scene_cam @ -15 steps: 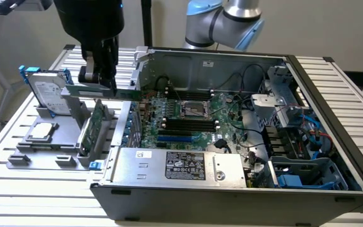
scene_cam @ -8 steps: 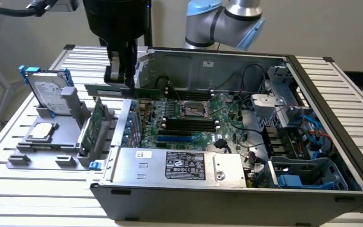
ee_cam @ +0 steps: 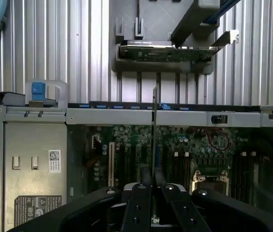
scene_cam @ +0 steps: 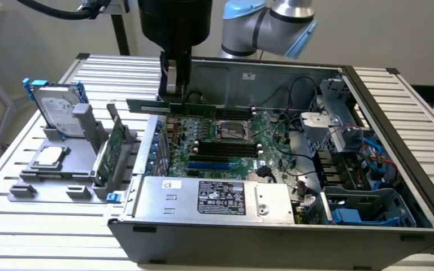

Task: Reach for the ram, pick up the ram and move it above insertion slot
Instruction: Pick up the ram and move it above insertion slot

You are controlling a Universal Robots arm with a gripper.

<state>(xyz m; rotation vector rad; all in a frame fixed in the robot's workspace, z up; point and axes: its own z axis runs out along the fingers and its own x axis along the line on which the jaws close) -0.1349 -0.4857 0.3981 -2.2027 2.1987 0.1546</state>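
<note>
We see the tool [scene_cam: 173, 95] clenched on the ram [scene_cam: 173, 106], holding it level in open air above the motherboard [scene_cam: 225, 147], clear of the computer case [scene_cam: 398, 169] walls. The arm reaches straight down, its fingers [ee_cam: 141, 205] pinching the stick edge-on.

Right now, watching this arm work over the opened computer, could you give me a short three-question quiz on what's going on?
1. True or false: the gripper is shut on the ram.
2. The ram hangs over which: (a) the hard drive, (b) the motherboard, (c) the power supply?
3. What stands upright in the grey holder beside the computer case, nearest the case?

Key: 1 true; 2 b; 3 the wider green card.
</note>
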